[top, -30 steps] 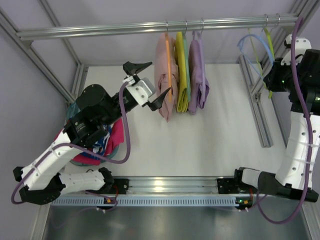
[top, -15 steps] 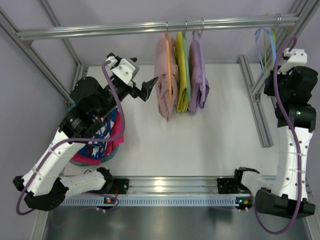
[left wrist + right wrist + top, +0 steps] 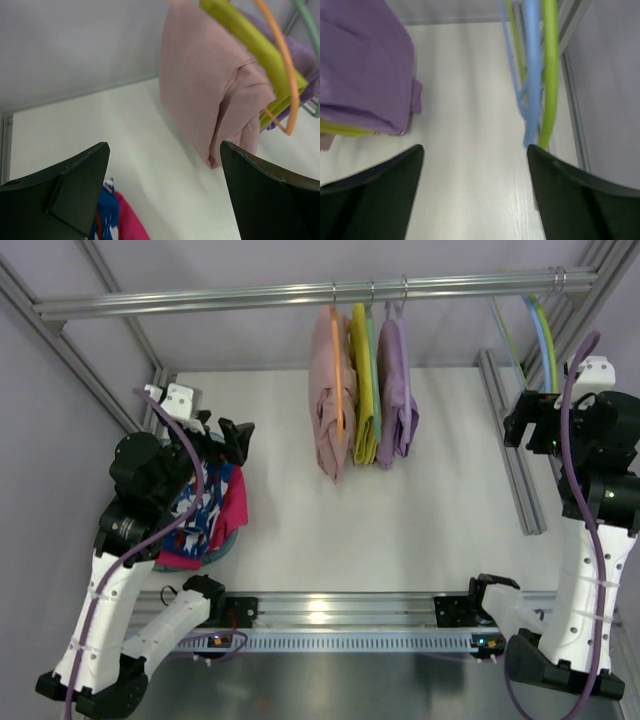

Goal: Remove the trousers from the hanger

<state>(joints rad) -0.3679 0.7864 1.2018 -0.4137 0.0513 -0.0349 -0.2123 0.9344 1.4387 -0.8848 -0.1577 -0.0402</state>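
Note:
The trousers [image 3: 203, 512], dark blue with a white and red print, lie in a heap at the table's left on a magenta garment [image 3: 237, 508]. In the left wrist view their blue cloth [image 3: 106, 212] shows by the lower left finger. My left gripper [image 3: 216, 436] hovers just beyond them, open and empty. The light-blue hanger [image 3: 546, 342] hangs bare at the right end of the rail, beside a yellow-green hanger [image 3: 549, 75]. It hangs just ahead of my right gripper [image 3: 475, 150], by the right finger, and the blue hanger [image 3: 532, 75] is free of it. That gripper [image 3: 524, 426] is open and empty.
Pink [image 3: 328, 390], yellow [image 3: 364, 390] and lilac [image 3: 398, 390] garments hang mid-rail [image 3: 200, 302], the pink one on an orange hanger [image 3: 286, 65]. Aluminium frame posts [image 3: 512, 450] run along the table's right and left sides.
My right gripper opened and let go of the light-blue hanger, which now hangs on the rail; the arm drew back. My left arm swung left and back over the heap.

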